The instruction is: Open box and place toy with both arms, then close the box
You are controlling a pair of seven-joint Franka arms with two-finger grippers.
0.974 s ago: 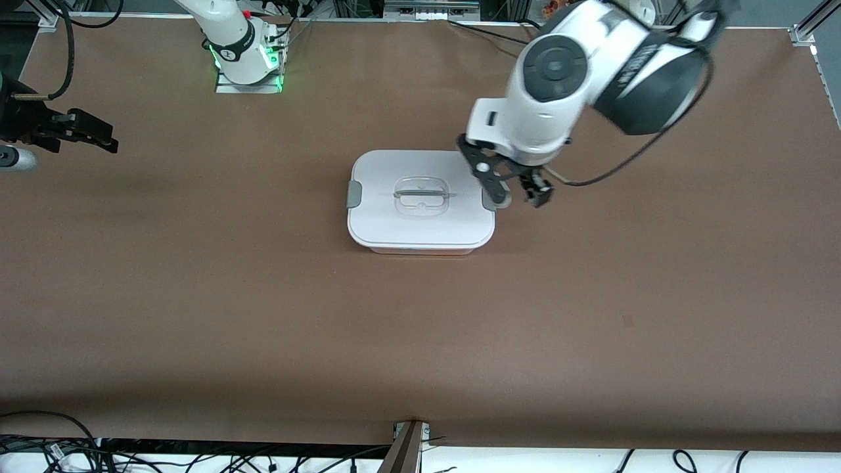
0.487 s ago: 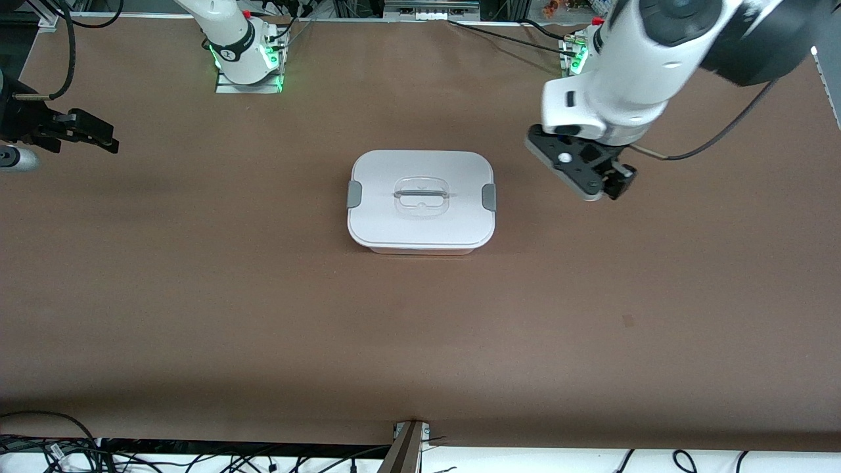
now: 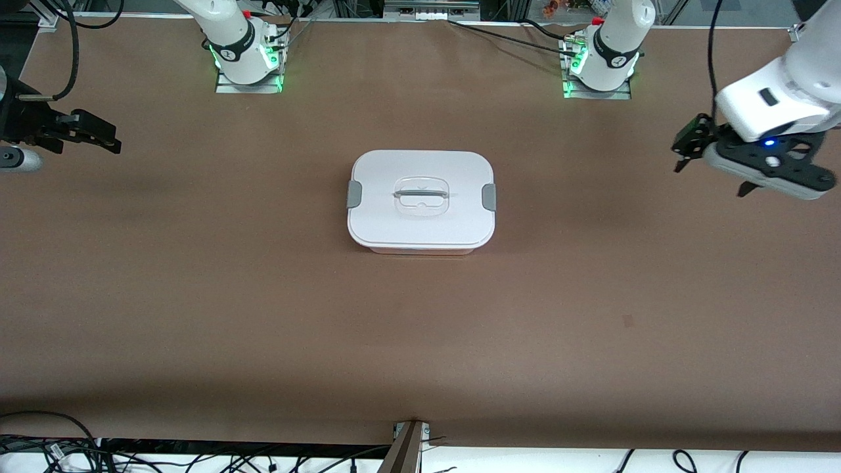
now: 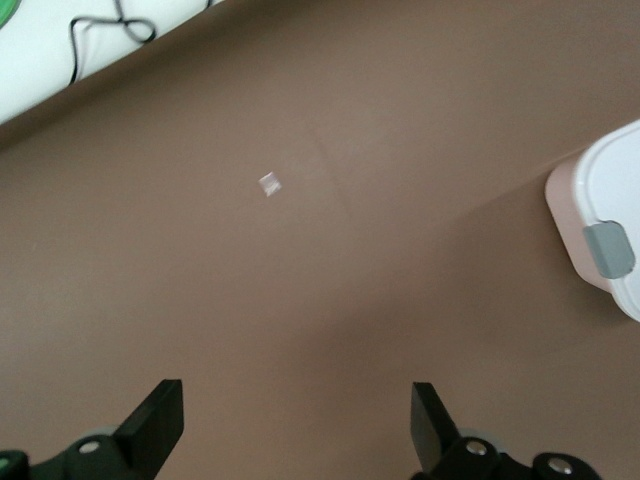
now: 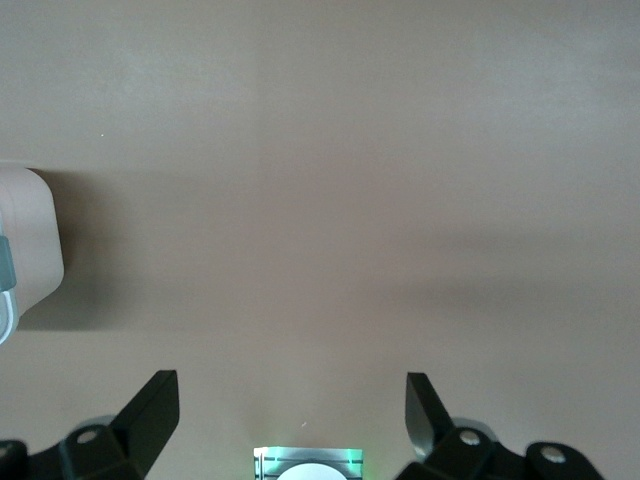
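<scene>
The box (image 3: pixel 420 217) stands in the middle of the table with its white lid on, both grey side clips down and the clear handle (image 3: pixel 421 194) on top. One corner with a clip shows in the left wrist view (image 4: pixel 600 225), and a corner shows in the right wrist view (image 5: pixel 25 240). The toy is out of view. My left gripper (image 3: pixel 713 167) is open and empty, up over bare table toward the left arm's end, well clear of the box; its wrist view (image 4: pixel 297 395) shows only table between the jaws. My right gripper (image 3: pixel 108 140) waits open and empty at the right arm's end (image 5: pixel 292 388).
The two arm bases (image 3: pixel 248 59) (image 3: pixel 601 59) stand along the table's edge farthest from the front camera. The right arm's base also shows in its wrist view (image 5: pixel 305 465). A small pale scrap (image 4: pixel 270 184) lies on the brown tabletop. Cables run along the edge nearest the front camera.
My left gripper has pulled away from the box's grey clip and swung out toward the left arm's end of the table. The box stays shut. The right arm has not moved.
</scene>
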